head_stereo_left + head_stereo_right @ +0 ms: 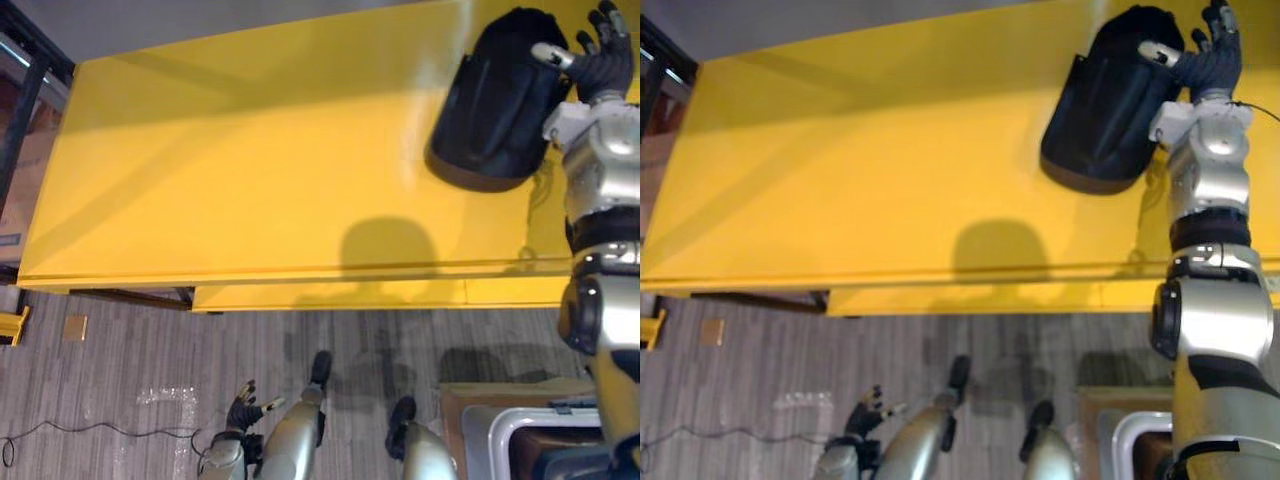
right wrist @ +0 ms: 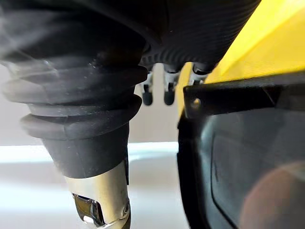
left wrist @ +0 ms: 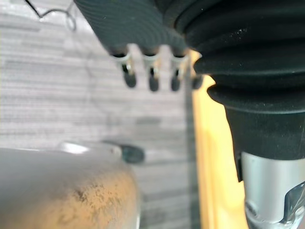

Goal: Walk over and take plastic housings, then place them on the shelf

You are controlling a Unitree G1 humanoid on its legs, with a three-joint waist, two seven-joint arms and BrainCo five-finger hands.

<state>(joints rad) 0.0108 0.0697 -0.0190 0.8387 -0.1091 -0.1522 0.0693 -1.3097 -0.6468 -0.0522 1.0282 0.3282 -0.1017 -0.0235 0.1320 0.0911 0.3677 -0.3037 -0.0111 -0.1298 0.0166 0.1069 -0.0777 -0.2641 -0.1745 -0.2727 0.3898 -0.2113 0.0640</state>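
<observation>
A black plastic housing (image 1: 495,100) lies on the yellow shelf top (image 1: 250,170) near its far right corner. My right hand (image 1: 600,60) is raised just to the right of it, open, with straight spread fingers and the thumb resting against the housing's upper edge. The right wrist view has the housing (image 2: 248,157) close beside the straight fingers (image 2: 164,93), not enclosed by them. My left hand (image 1: 240,410) hangs low over the floor at the lower left, open with relaxed fingers (image 3: 150,71).
The shelf's front edge (image 1: 300,270) runs across the middle, with striped grey floor below. A brown box holding a grey bin (image 1: 520,430) stands at the lower right. A dark rack (image 1: 25,90) stands at the far left, and a small yellow piece (image 1: 12,325) lies on the floor.
</observation>
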